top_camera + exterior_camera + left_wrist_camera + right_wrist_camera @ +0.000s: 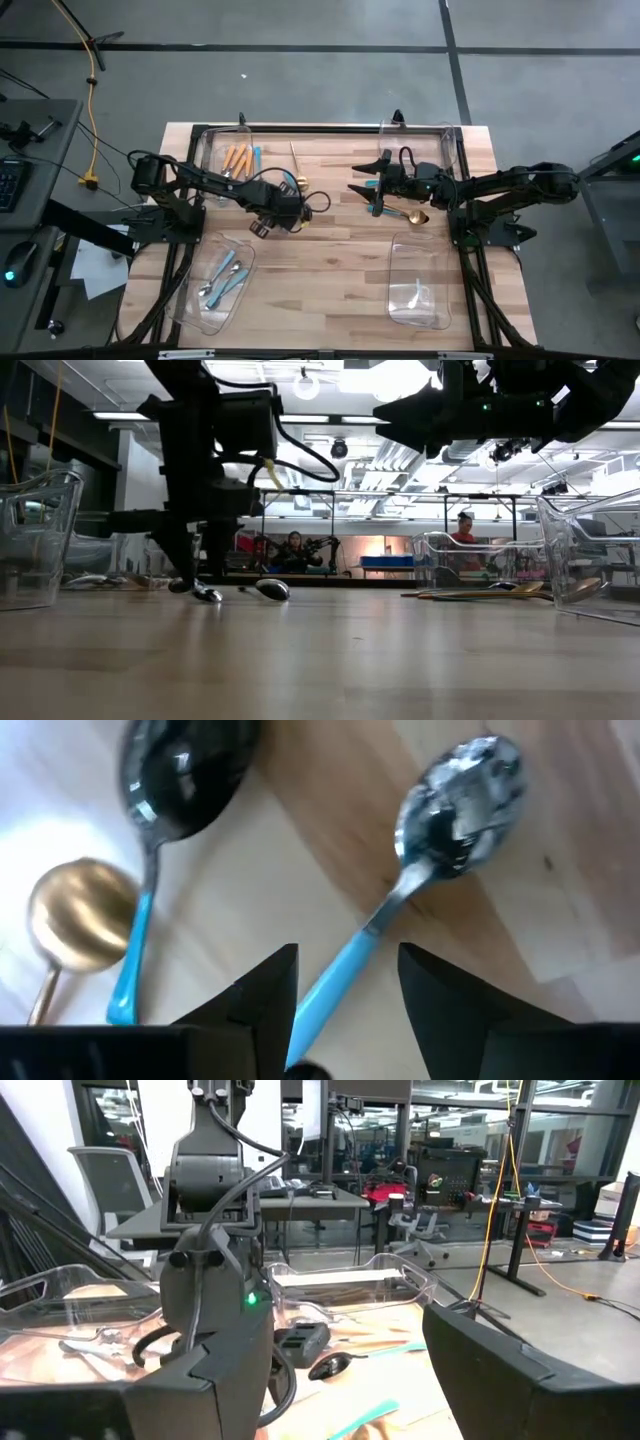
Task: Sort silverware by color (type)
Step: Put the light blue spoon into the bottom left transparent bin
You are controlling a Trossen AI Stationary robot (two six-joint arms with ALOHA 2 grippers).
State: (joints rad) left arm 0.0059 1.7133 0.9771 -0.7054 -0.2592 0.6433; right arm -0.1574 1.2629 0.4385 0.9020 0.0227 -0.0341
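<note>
- Light wood forms the table top (330,255), which carries four clear plastic bins, one near each corner.
- Left gripper (345,995): low over the table centre-left, fingers parted on either side of the light-blue handle of a silver spoon (440,840). The pads stand clear of the handle, so nothing is gripped. The spoon lies flat on the wood.
- Just beside that spoon lie a teal-handled black spoon (170,795) and a gold spoon (75,915), both on the table.
- Right gripper (368,188): raised above the table centre-right, jaws wide apart, holding nothing. A gold spoon bowl (416,216) lies on the wood below this arm.
- Far left bin (210,145): contains orange-handled pieces (237,157).
- Near left bin (190,300): contains several light-blue-handled silver pieces (226,278).
- Near right bin (420,285): contents cannot be made out.
- A gold piece (297,163) lies beside a blue-handled spoon on the table between the two far bins.
- Low view: people are seated in the room behind the table.
</note>
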